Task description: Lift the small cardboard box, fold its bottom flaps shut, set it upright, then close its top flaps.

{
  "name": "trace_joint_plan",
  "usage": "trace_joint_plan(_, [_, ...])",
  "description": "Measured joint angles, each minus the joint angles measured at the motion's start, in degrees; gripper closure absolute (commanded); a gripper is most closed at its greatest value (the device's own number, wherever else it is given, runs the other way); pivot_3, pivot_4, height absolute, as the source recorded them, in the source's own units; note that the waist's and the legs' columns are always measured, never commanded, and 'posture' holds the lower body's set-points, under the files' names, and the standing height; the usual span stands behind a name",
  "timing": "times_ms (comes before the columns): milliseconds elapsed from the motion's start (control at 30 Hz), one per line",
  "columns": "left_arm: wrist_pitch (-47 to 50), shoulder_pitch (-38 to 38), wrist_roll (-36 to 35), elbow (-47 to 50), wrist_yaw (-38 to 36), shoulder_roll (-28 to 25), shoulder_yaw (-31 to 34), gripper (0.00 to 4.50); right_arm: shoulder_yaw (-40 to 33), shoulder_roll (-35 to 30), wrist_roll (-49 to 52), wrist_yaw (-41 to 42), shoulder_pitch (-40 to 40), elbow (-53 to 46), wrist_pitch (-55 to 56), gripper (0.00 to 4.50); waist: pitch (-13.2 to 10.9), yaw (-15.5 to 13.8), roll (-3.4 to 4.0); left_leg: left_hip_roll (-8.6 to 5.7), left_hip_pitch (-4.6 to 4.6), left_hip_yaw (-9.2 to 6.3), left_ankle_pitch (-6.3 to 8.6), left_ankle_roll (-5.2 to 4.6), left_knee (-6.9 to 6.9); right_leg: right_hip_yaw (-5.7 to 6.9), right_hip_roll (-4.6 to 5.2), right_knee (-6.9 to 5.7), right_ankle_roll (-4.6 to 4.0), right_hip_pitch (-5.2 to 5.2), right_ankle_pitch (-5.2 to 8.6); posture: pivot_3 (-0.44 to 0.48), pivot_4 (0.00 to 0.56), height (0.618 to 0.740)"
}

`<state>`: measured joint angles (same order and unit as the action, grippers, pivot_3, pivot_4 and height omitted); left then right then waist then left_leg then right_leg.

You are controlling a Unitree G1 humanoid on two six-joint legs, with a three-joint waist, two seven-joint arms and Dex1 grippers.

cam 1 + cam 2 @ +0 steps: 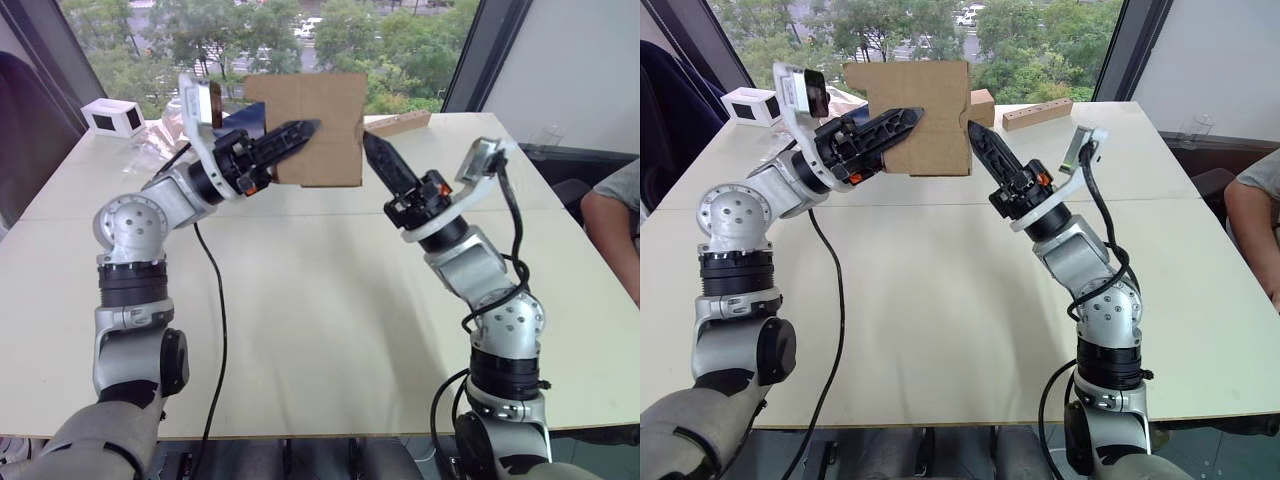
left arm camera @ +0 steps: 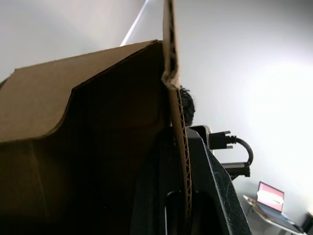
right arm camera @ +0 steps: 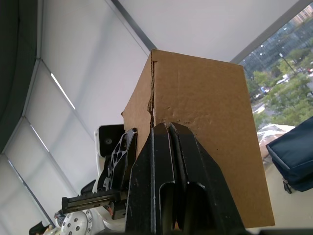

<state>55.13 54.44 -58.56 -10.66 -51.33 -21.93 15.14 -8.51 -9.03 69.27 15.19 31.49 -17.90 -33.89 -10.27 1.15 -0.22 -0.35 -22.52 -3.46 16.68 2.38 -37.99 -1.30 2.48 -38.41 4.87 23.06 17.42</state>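
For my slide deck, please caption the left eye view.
The left gripper holds a cardboard box raised above the table.

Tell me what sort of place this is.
Probably an office or lab room: a wide pale table, a big window onto trees, and a seated person's arm alongside.

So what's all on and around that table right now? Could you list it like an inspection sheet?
Surface: pale table.
Job's things: brown cardboard box held up above the table.
Clutter: white box, tan block, dark blue bag.
Grippers: left gripper shut on a box wall; right gripper shut, tip at the box edge.
Cables: black cable on the table.
Surroundings: windows with trees; a person's arm.
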Motion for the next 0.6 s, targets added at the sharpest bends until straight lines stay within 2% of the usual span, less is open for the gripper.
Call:
trace_joint_plan(267, [-0.7, 0.0, 2.0, 0.6, -1.0, -1.0, -1.7, 4.5, -0.1, 0.1, -2.2, 0.0, 0.1, 0.6, -0.1, 4.47, 0.0, 0.0, 0.0, 0.0, 0.0, 0.0, 0.0, 0.0, 0.0, 0.0, 0.0, 0.0, 0.0, 0.0, 0.0, 0.0, 0.15, 0.74])
trace_joint_plan(433, [0.5, 2.3, 5.9, 2.4, -4.4, -7.1, -7.9, 4.5, -2.2, -4.7, -0.4, -0.4, -2.8, -2.1, -2.5, 4.47, 0.0, -0.2, 0.0, -0.03, -0.06, -0.02, 0.0, 0.0, 0.01, 0.0, 0.01, 0.06, 0.0, 0.0, 0.0, 0.0, 0.15, 0.74])
trace_joint_plan(600, [-2.3, 7.2, 13.9, 4.4, -13.0, -14.4, -17.7, 4.5, -6.3, -13.8, 4.2, -0.2, -8.0, -6.4, -6.3, 4.47, 0.0, -0.3, 0.01, -0.09, -0.06, 0.0, 0.01, -0.01, 0.02, 0.01, -0.03, 0.1, 0.0, -0.01, 0.0, 0.0, 0.15, 0.74])
